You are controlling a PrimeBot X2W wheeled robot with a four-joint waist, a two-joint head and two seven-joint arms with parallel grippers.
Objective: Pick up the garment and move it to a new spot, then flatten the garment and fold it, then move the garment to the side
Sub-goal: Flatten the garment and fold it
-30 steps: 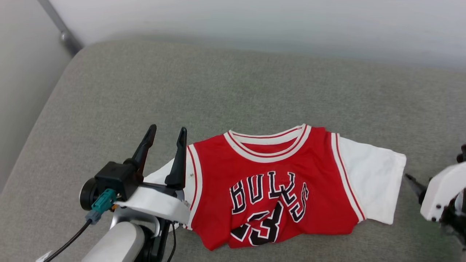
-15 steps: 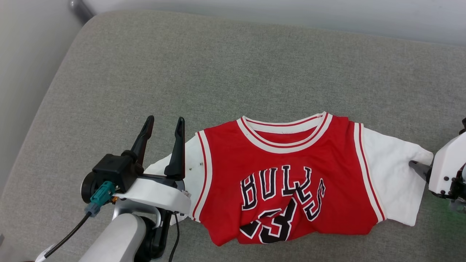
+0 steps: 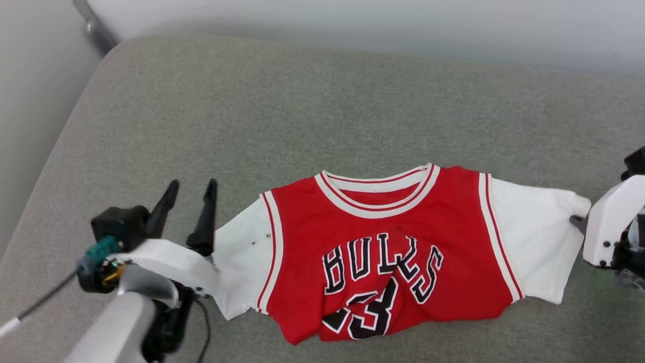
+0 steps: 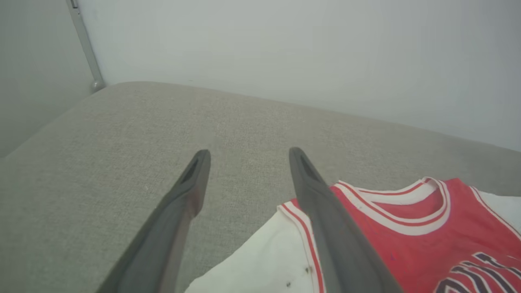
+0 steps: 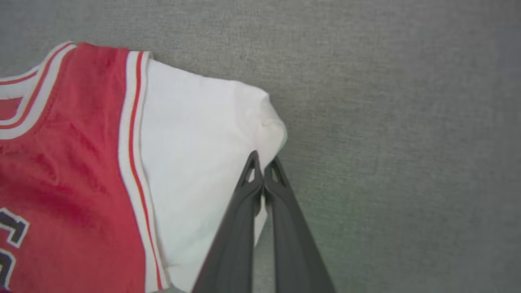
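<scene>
The garment (image 3: 383, 242), a red jersey with white sleeves and black "BULLS" lettering, lies face up on the grey cushion (image 3: 302, 111); its lower front is rumpled over the number. My left gripper (image 3: 190, 187) stands open just left of the left sleeve (image 3: 237, 262), and nothing sits between its fingers (image 4: 191, 183). In the left wrist view the garment (image 4: 407, 228) lies to the right of that gripper (image 4: 249, 154). My right gripper (image 5: 262, 160) is shut on the outer edge of the right sleeve (image 5: 195, 142); in the head view that gripper (image 3: 577, 221) meets the sleeve at the far right.
The cushion runs back to a pale wall (image 3: 352, 20). A metal pole (image 3: 93, 25) stands at the back left corner. The cushion's rounded left edge (image 3: 55, 146) drops off beside my left arm. Open cushion stretches behind the garment.
My left gripper has drawn away to the left, off the left sleeve. My right gripper has reached the right sleeve's edge and shut on it. The head camera has shifted.
</scene>
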